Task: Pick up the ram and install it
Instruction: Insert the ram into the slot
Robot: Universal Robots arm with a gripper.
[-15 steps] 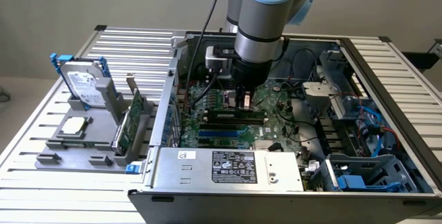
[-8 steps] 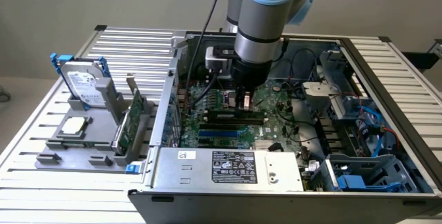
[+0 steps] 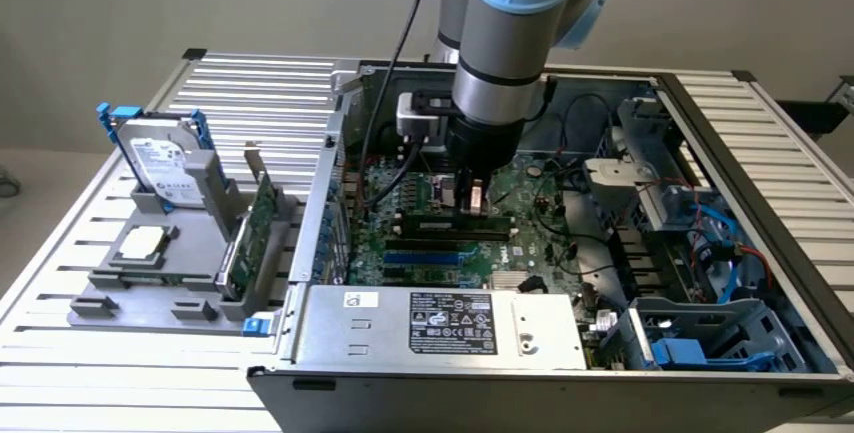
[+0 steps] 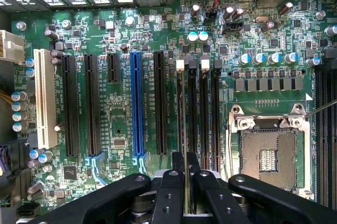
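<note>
**Exterior view:** Your arm reaches down into the open computer case (image 3: 534, 389), the gripper (image 3: 467, 201) low over the motherboard (image 3: 541, 243). Its fingers are clamped on the ram (image 3: 454, 222), which lies along the memory slots right under the tips. You cannot tell whether it is seated. Toward the exterior view's left, a hard drive (image 3: 167, 168) and a green expansion card (image 3: 254, 238) stand in a grey holder (image 3: 147, 283) outside the case.

**Wrist view:** You look past the gripper (image 4: 186, 174), whose black fingers (image 4: 169, 197) are drawn close on the ram (image 4: 185, 129). The stick runs edge-on in line with the black memory slots (image 4: 216, 113), between the blue slot (image 4: 137, 108) and the open CPU socket (image 4: 267, 155).
</note>
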